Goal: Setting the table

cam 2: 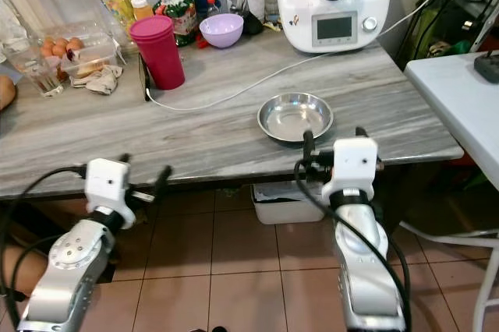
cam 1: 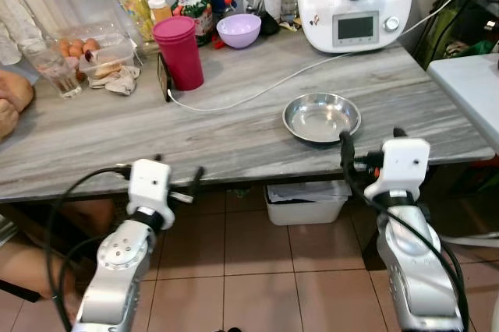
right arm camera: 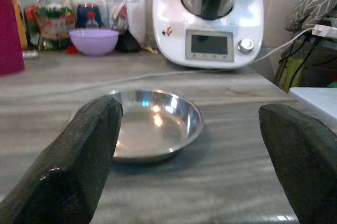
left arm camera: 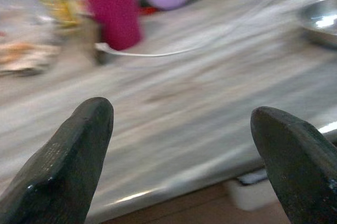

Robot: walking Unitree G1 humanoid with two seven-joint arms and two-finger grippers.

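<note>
A shallow round stainless-steel dish (cam 1: 321, 118) sits on the grey wood-grain bench (cam 1: 234, 137) near its front edge, in front of the white kitchen machine (cam 1: 355, 1). The right hand (right arm camera: 195, 161) hovers just before the dish, fingers wide apart and empty. The left hand (left arm camera: 184, 155), also wide open and empty, hangs at the bench's front edge, well apart from the tall magenta plastic cup (cam 1: 179, 51).

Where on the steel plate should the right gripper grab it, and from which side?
Probably the near rim of the steel plate, approached from the table edge where the right gripper is, fingers open. The plate is shallow with a thin, flared rim, so one finger should slip under the lip and one over it. The white cable lies behind, out of the way.
</note>
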